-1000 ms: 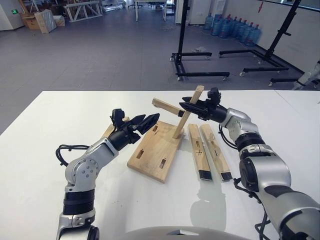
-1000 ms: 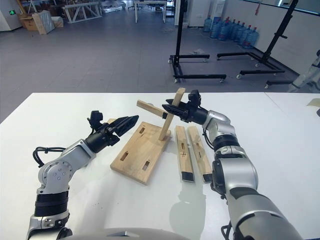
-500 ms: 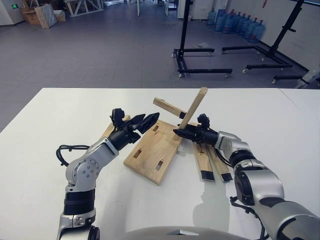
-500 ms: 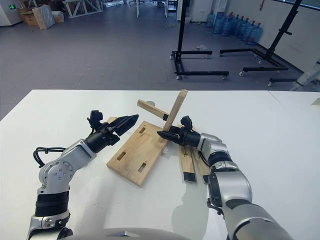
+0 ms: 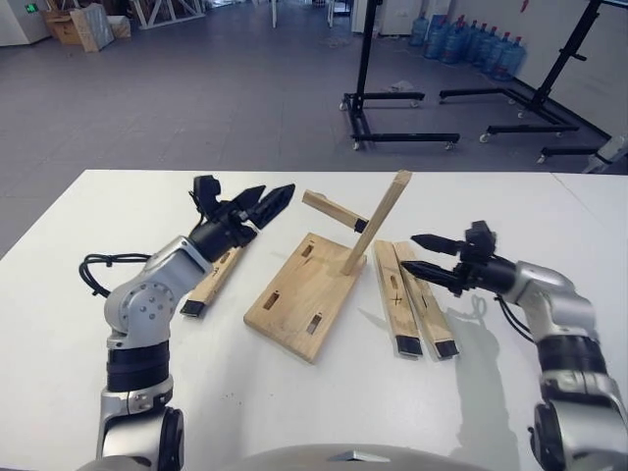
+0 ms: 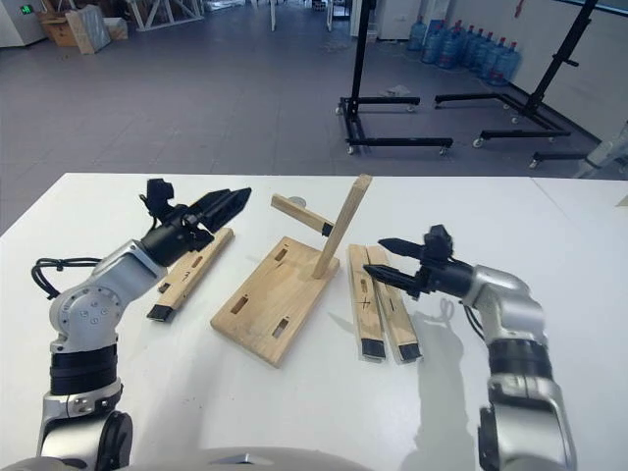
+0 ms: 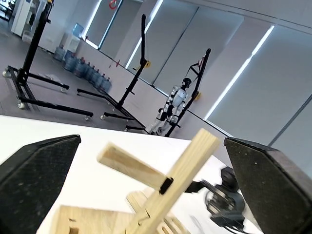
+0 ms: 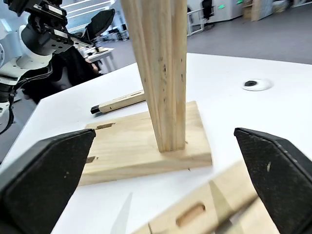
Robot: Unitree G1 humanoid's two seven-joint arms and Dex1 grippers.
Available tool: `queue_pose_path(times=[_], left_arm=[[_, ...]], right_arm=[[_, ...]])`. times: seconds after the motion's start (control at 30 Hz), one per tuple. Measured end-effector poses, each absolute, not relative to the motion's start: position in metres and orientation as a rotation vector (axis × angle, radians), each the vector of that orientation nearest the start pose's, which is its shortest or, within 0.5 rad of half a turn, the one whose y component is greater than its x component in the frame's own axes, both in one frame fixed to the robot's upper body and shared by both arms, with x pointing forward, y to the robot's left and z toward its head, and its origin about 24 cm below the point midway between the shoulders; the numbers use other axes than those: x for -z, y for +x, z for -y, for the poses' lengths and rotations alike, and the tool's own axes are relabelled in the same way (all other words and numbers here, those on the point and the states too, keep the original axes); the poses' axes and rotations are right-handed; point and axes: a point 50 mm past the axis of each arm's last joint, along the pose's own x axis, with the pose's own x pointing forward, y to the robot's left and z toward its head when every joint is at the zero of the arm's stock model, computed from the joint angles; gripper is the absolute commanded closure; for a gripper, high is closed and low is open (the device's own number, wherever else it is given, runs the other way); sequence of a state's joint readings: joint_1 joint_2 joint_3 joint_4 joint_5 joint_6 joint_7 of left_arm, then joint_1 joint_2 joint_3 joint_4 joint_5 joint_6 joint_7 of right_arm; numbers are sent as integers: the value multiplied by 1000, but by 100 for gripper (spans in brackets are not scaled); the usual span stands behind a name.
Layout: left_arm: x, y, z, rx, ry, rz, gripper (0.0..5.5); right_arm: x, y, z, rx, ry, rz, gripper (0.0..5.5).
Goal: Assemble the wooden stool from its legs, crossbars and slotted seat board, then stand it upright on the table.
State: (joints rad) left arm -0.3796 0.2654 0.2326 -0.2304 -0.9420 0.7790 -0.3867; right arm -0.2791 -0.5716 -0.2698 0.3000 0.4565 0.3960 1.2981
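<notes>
Assembly of the wooden stool, part-built state. The chief hazard is the standing leg (image 5: 378, 218), which rises at a tilt from the far edge of the slotted seat board (image 5: 299, 309) with nothing gripping it. Whether its foot is fully seated in the slot cannot be told from these views. If it is not, a sideways touch from either gripper would likely lever it out or topple it. The crossbar (image 5: 328, 207) juts from the leg's middle toward the robot's left with its far end free, and a knock there would twist the joint. The seat board lies flat and unheld on the table (image 5: 324, 412), so pushing a part into it with one arm alone may slide or tip it.

The left gripper (image 5: 275, 193) is held above the table to the left of the crossbar's free end, near it but apart. Its fingers are spread wide and hold nothing. In the left wrist view the leg and crossbar show between the two pads (image 7: 34, 180), farther off. A further leg (image 5: 209, 283) lies flat below this gripper, left of the board.

The right gripper (image 5: 408, 251) is likewise agape and empty, pointing toward the standing leg from the robot's right. It hovers just over the far ends of the pair of loose legs (image 5: 391, 294), which lie side by side to the right of the board.
</notes>
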Motion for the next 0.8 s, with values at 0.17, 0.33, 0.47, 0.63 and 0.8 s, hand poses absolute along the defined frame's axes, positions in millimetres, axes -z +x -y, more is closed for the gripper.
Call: queue_pose_path(times=[0.17,0.33,0.47,0.63,0.8], left_arm=[[-201,296,-174,629,-517,106,10],[-219,299,-218,243,-437,172,10],[-219,287,-255,24,-407,210,10],[-198,279,-261,-37,-432,168,10],[-195,281,-255,-11,-446,179,10]], right_arm=[[-112,237,262,-596,33,-152,25],[-111,207,216,-302,-114,-307,25],[-90,186,222,-198,-150,-498,25],[-84,195,243,-114,-92,-521,25],[-70,200,243,-156,-52,-534,25]])
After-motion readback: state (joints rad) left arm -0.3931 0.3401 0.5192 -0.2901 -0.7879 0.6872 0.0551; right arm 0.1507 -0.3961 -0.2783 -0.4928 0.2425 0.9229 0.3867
